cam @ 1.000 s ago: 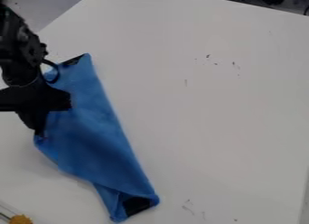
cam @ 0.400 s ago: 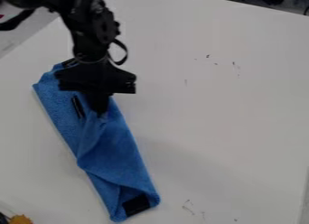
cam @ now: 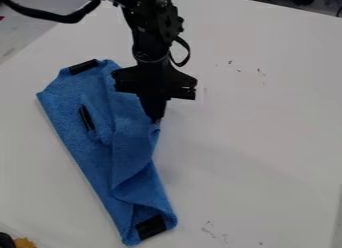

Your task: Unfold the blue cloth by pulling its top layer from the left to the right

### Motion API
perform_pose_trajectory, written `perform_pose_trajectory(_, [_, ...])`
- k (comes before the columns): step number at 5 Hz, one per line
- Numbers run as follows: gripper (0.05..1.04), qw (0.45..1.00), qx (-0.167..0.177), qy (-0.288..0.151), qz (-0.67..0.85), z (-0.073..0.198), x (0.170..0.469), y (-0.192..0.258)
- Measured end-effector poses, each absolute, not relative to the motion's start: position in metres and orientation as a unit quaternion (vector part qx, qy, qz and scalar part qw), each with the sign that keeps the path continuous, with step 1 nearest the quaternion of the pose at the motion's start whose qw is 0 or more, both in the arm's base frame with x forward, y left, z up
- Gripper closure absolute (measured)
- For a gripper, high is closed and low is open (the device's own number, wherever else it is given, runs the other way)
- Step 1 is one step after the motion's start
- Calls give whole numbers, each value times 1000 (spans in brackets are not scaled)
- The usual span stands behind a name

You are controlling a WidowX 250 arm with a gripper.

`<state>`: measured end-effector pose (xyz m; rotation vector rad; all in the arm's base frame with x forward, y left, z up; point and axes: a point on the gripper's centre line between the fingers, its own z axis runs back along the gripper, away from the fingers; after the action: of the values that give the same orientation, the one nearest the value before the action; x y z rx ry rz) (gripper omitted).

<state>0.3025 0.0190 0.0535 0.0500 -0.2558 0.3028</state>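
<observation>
cloth [cam: 127, 157] is on the left half of the desk [cam: 260, 142], a long slanted strip running from far left down toward the near edge. blue, soft fuzzy nap, matte. black patch [cam: 83, 67] at its far end, larger black patch [cam: 151, 227] at the near end, both set at a tilt. thin black strip [cam: 87, 118] partway down the left side, in a small rumpled bit.

not flat: left part is one fairly smooth panel with a straight outer edge. right part is a loose flap lying over it, with long creases and a curled fold that narrows toward the near end. far-left corner blunt, near end rounded at the right.

claw [cam: 155, 121] is together, clamped on the cloth at its right edge, a bit far of the middle. cloth bunches up to a point there, free edge hanging in a wavy line below. soft shadow on the desk just right of it.

rest: yellow bit [cam: 25, 243] at the near left corner, black thing [cam: 7, 240] just left of it. dark specks and scuffs on the desk, right of the cloth.
</observation>
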Motion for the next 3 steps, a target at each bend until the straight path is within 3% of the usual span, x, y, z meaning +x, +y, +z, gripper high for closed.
perform_pose_trajectory(3, [1030,992,-7,-114,60,35,344,-28])
